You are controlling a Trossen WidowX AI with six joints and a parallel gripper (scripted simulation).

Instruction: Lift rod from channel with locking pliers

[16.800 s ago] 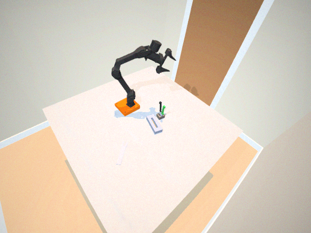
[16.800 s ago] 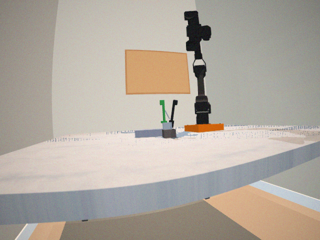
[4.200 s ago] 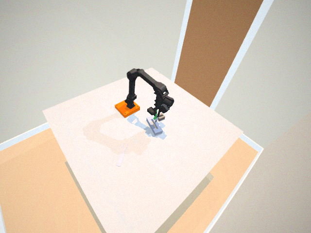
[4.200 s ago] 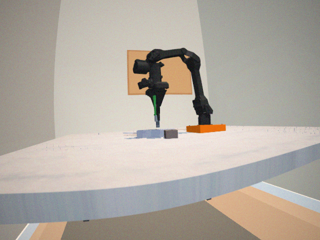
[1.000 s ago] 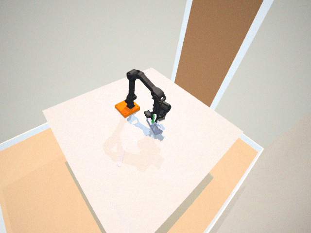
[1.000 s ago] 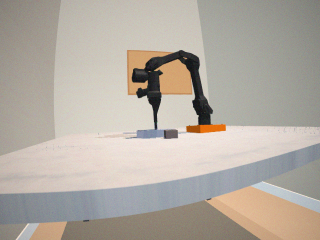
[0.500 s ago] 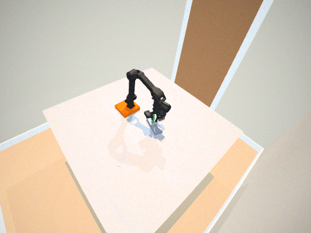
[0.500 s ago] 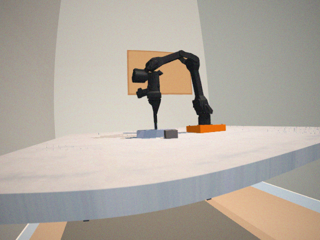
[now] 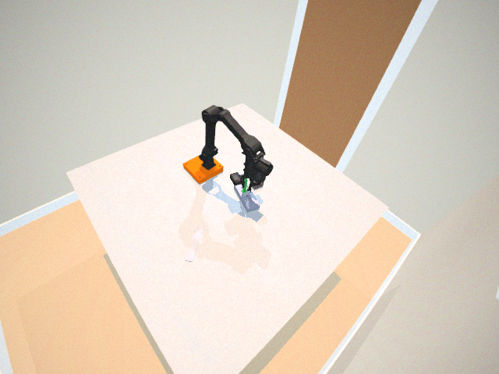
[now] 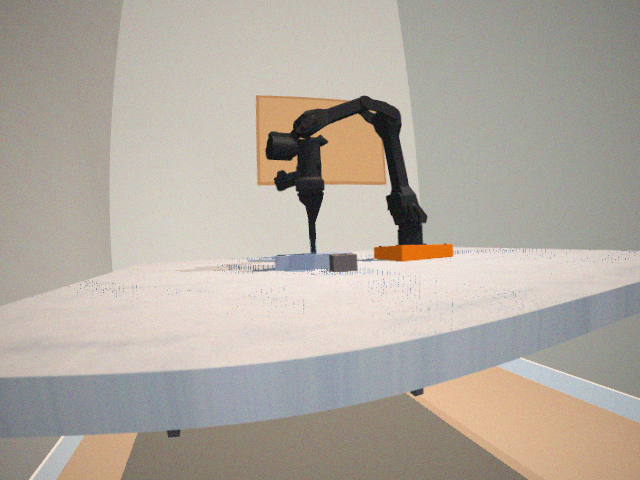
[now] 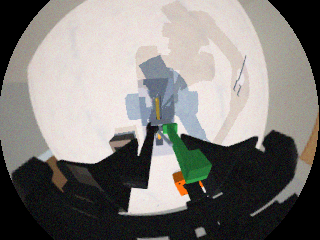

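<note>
Nearest, along the bottom of the wrist view: gripping, by the look of it, green-handled locking pliers with the black two-fingered gripper. Out of the brown-grey box-shaped holster, left of centre. Beyond, at upper centre: down at the blue-grey channel block, with the thin yellow rod in it. Probably about to squeeze; can't confirm jaws around rod or lock. Still to lift and hold.
</note>
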